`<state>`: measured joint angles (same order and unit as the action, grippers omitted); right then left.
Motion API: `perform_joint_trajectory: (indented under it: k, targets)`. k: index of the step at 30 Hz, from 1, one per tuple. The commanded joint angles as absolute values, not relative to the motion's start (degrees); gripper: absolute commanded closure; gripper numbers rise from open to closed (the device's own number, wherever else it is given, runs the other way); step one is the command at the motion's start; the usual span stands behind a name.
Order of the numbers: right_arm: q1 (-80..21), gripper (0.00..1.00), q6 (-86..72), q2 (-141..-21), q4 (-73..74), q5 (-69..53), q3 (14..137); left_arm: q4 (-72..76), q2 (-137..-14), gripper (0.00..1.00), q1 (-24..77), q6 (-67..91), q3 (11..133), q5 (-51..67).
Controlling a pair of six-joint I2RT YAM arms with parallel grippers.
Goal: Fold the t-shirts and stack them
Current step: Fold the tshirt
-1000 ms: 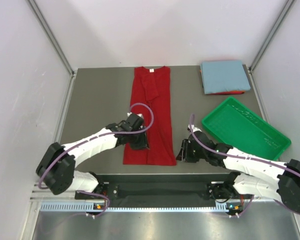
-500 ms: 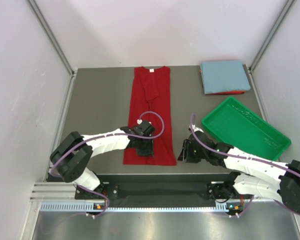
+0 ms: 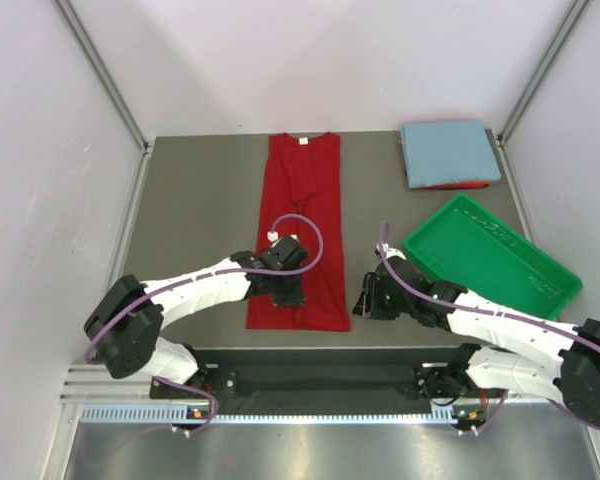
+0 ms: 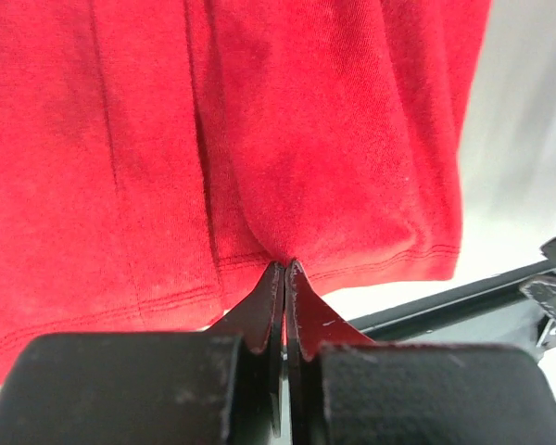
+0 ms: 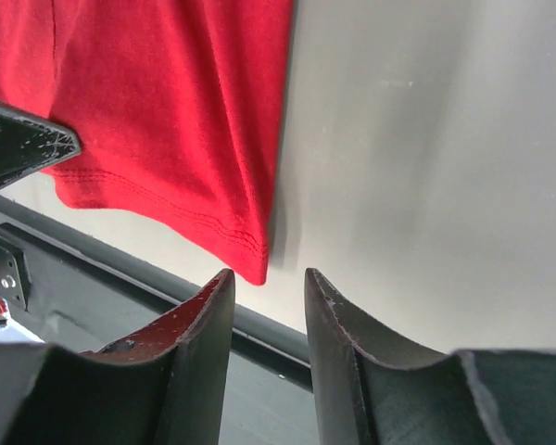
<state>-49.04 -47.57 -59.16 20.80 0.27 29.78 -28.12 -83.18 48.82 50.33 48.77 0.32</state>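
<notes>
A dark red t-shirt (image 3: 302, 215), folded lengthwise into a long strip, lies flat at the table's middle with its white neck label (image 3: 302, 141) at the far end. My left gripper (image 3: 288, 296) sits on the near hem and is shut, pinching a pucker of the red cloth (image 4: 287, 185) at its tips (image 4: 284, 263). My right gripper (image 3: 366, 306) is open and empty just right of the shirt's near right corner (image 5: 255, 264), its jaws (image 5: 267, 275) apart above the bare table. A folded light blue t-shirt (image 3: 448, 152) lies on another red one (image 3: 450, 186) at the back right.
A green plastic tray (image 3: 414, 243) sits tilted at the right, between the folded stack and my right arm. The table's near edge and a black rail (image 5: 120, 269) run just below the shirt's hem. White walls and metal posts (image 3: 100, 70) enclose the table.
My left gripper has barely moved, staying at the near hem by the shirt's middle. The right gripper has barely moved.
</notes>
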Motion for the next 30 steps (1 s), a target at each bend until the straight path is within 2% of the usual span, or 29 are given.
perform_joint_trajectory:
  k: [1, 18, 22, 25, 30]
  targets:
    - [-49.66, 0.62, -46.23, -60.55, 18.99, 1.41, 32.43, -29.45, -81.04, 0.99, 49.13, 52.47, 48.26, -1.93]
    - [-49.83, 0.71, -47.2, -65.39, 12.75, -2.28, 30.94, -28.39, -80.95, 0.93, 49.04, 53.88, 43.95, -2.37]
    - [-50.27, 0.7, -47.72, -65.57, 11.34, -2.46, 30.85, -28.91, -80.42, 0.88, 49.04, 54.05, 43.33, -3.07]
    - [-51.15, 0.7, -48.34, -67.06, 9.94, -2.46, 30.33, -30.14, -79.98, 0.77, 49.04, 54.05, 43.42, -3.87]
    - [-52.47, 0.71, -49.74, -69.08, 7.65, -2.81, 29.09, -31.99, -79.02, 0.7, 49.04, 53.26, 44.99, -4.13]
